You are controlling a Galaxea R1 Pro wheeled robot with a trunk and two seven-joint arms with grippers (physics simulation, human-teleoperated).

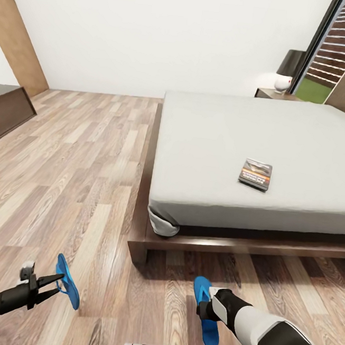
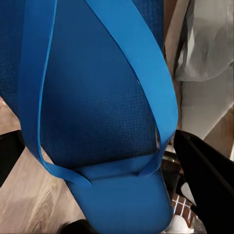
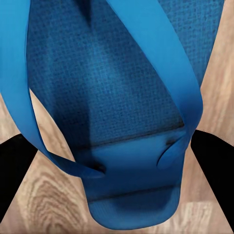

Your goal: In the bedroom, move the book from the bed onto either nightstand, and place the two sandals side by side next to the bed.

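Note:
The book (image 1: 255, 174), dark with orange lettering, lies flat on the grey mattress of the bed (image 1: 223, 146), near its foot end. My left gripper (image 1: 58, 281) is shut on one blue sandal (image 1: 68, 281), which it holds on edge above the wood floor, off the bed's corner. The left wrist view shows that sandal (image 2: 97, 122) between the black fingers (image 2: 204, 170). My right gripper (image 1: 206, 307) is shut on the other sandal (image 1: 206, 315) in front of the bed's foot. This sandal (image 3: 112, 97) sits between the fingers (image 3: 214, 161). A nightstand (image 1: 273, 94) with a lamp (image 1: 286, 73) stands beside the headboard.
A dark dresser (image 1: 3, 112) stands at the left wall next to a brown door (image 1: 18, 45). A black-framed window (image 1: 342, 47) rises behind the bed at the far right. Open wood floor (image 1: 77, 173) stretches left of the bed frame's corner (image 1: 138, 246).

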